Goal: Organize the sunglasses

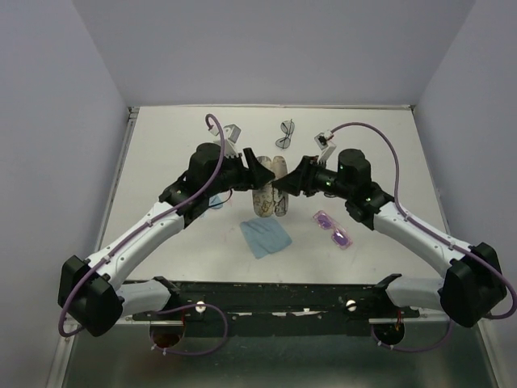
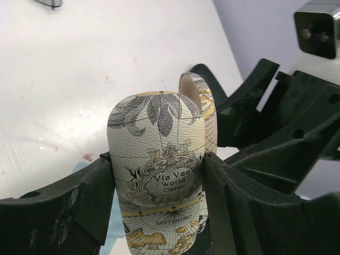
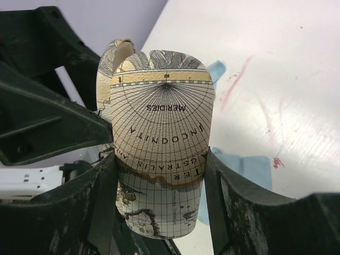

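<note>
The pink-purple sunglasses [image 1: 334, 229] lie on the table right of centre, under my right arm. The dark-framed grey sunglasses [image 1: 286, 133] lie at the back centre. Of the two pairs, only an edge of the dark-framed one shows in the left wrist view. Between them a cream map-printed hard case [image 1: 271, 196] stands open like a clamshell. My left gripper [image 1: 260, 171] is shut on one half [image 2: 156, 159]. My right gripper [image 1: 292, 184] is shut on the other half [image 3: 162, 133]. In each wrist view the fingers press both sides of a shell, and the opposite shell [image 2: 204, 103] shows behind it.
A light blue cloth [image 1: 265, 236] lies on the white table just in front of the case; it also shows in the right wrist view [image 3: 249, 170]. The table [image 1: 178, 145] is walled on three sides. A black rail [image 1: 275, 295] holds the arm bases at the near edge.
</note>
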{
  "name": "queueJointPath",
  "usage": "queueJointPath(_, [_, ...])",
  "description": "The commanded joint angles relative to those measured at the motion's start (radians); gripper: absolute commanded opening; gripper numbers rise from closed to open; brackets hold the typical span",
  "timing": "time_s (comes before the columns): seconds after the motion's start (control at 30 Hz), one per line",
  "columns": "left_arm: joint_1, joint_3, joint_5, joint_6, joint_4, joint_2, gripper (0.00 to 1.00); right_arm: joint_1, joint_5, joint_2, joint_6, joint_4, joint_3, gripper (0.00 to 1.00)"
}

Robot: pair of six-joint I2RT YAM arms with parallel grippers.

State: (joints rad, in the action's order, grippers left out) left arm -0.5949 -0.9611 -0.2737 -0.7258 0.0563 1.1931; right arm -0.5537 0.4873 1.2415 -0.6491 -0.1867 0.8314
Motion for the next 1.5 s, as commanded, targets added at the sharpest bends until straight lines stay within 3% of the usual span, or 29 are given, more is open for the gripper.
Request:
queueJointPath(0.0, [-0.098, -0.062, 0.179, -0.003, 0.163, -0.004, 0.00, -0.075, -0.200, 0.022, 0.037, 0.050, 0.063, 0.04])
queueJointPath(0.2, [-0.112, -0.102, 0.200, -0.008, 0.209, 0.025, 0.00, -0.104, -0.263, 0.038, 0.038, 0.053, 0.075, 0.01])
queueJointPath(0.3, [-0.114, -0.114, 0.192, 0.011, 0.215, 0.028, 0.41, -0.107, -0.219, 0.035, 0.090, 0.035, 0.078, 0.01])
queueJointPath(0.33, [-0.114, -0.113, 0.191, 0.019, 0.214, 0.023, 0.61, -0.107, -0.187, 0.030, 0.117, 0.026, 0.072, 0.01])
queueJointPath(0.43, [-0.114, -0.100, 0.195, 0.031, 0.215, -0.006, 0.96, -0.109, -0.115, 0.003, 0.215, -0.023, 0.052, 0.01])
queueJointPath(0.47, [-0.115, -0.097, 0.194, 0.034, 0.223, -0.019, 0.99, -0.107, -0.105, -0.014, 0.247, -0.043, 0.042, 0.01])
queueJointPath(0.67, [-0.115, -0.036, 0.194, 0.025, 0.258, -0.143, 0.99, -0.107, -0.127, -0.065, 0.544, -0.068, -0.001, 0.01])
queueJointPath(0.73, [-0.114, -0.002, 0.215, -0.006, 0.269, -0.205, 0.99, -0.110, -0.113, -0.076, 0.709, -0.089, -0.029, 0.01])
queueJointPath(0.93, [-0.102, 0.050, 0.441, -0.121, 0.408, -0.332, 0.99, -0.147, -0.243, -0.079, 0.980, -0.132, -0.061, 0.01])
queueJointPath(1.03, [-0.080, 0.035, 0.470, -0.176, 0.464, -0.354, 0.99, -0.216, -0.298, -0.085, 1.188, -0.256, -0.126, 0.01])
queueJointPath(1.2, [-0.023, 0.032, 0.429, -0.259, 0.461, -0.349, 0.99, -0.330, -0.326, -0.082, 1.397, -0.385, -0.189, 0.01])
queueJointPath(1.3, [0.032, 0.048, 0.374, -0.306, 0.452, -0.333, 0.99, -0.420, -0.444, -0.048, 1.499, -0.442, -0.198, 0.01])
queueJointPath(1.47, [0.075, 0.128, 0.243, -0.348, 0.363, -0.325, 0.98, -0.515, -0.607, 0.048, 1.652, -0.716, -0.250, 0.01])
